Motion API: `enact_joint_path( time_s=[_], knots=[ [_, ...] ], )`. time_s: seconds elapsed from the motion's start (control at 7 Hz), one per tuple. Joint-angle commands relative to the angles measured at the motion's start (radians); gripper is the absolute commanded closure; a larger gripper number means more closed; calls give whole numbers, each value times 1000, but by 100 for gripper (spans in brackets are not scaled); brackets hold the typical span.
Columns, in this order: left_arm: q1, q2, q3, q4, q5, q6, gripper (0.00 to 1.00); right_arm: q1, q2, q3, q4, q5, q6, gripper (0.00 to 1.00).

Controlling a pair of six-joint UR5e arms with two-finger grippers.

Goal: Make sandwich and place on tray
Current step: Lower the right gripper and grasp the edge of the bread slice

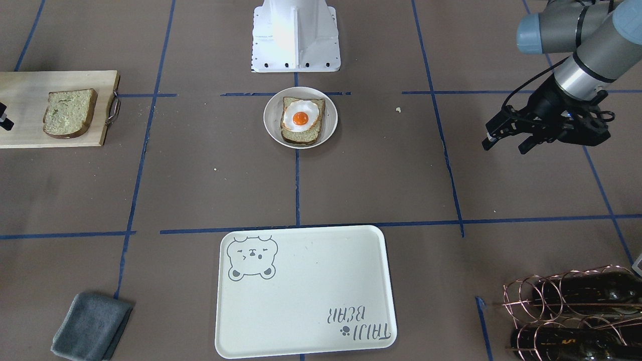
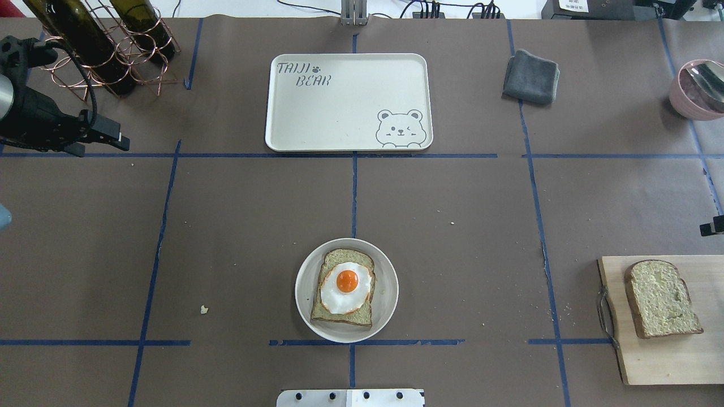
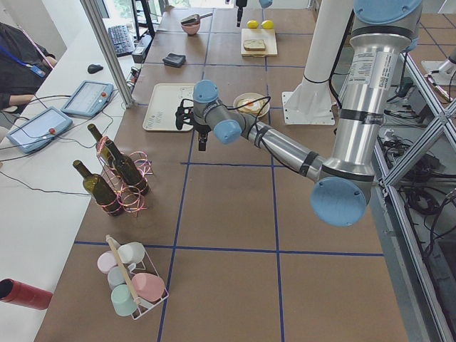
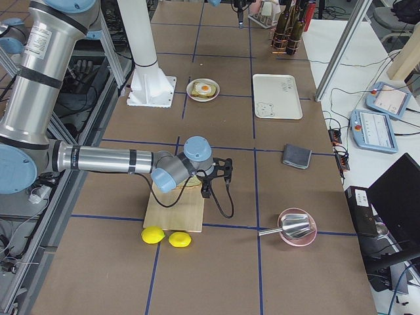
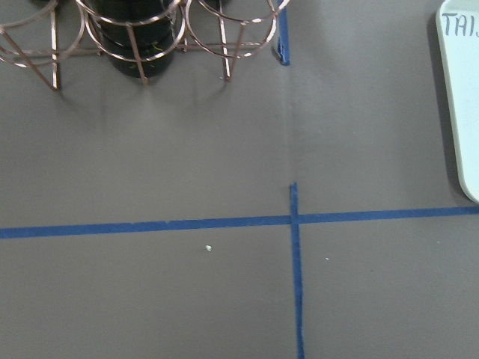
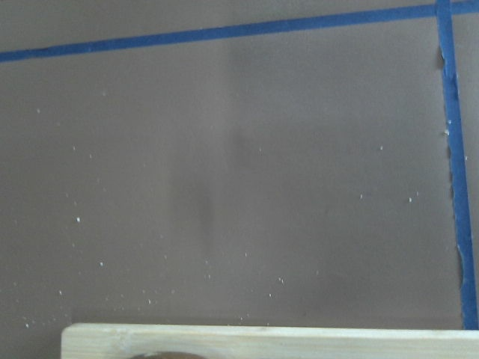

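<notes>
A small round white plate (image 1: 271,126) (image 2: 303,294) holds one bread slice (image 2: 341,314) with a fried egg (image 1: 300,118) (image 2: 346,285) on top. A second bread slice (image 1: 69,112) (image 2: 663,298) lies on the pale wooden cutting board (image 1: 30,85). The cream bear tray (image 1: 301,301) (image 2: 339,113) is bare. My left gripper (image 1: 504,146) (image 2: 99,146) is open and empty, off to the side near the wine rack. My right gripper (image 4: 214,186) hangs by the cutting board, fingers apart and empty; only one fingertip (image 2: 711,227) shows overhead.
A copper wine rack with dark bottles (image 1: 572,311) (image 2: 102,51) stands near the left gripper. A folded grey cloth (image 1: 90,326) (image 2: 530,76) lies beside the tray. A pink bowl with a spoon (image 2: 698,87) and two lemons (image 4: 164,237) sit at the right end.
</notes>
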Motion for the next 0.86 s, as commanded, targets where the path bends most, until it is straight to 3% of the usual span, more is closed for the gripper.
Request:
enact_joint_path(
  time_s=[0.0,0.14,0.71],
  knots=[
    [38,-8,-23,-25,4,-91,0,-196,-101,-1,233,-115,227,1],
    [40,-9,-26,-25,4,-99,0,-290,-110,-1,241,-193,257,2],
    [40,-11,-26,-27,6,-102,0,-373,-120,-4,243,-214,298,33]
  ],
)
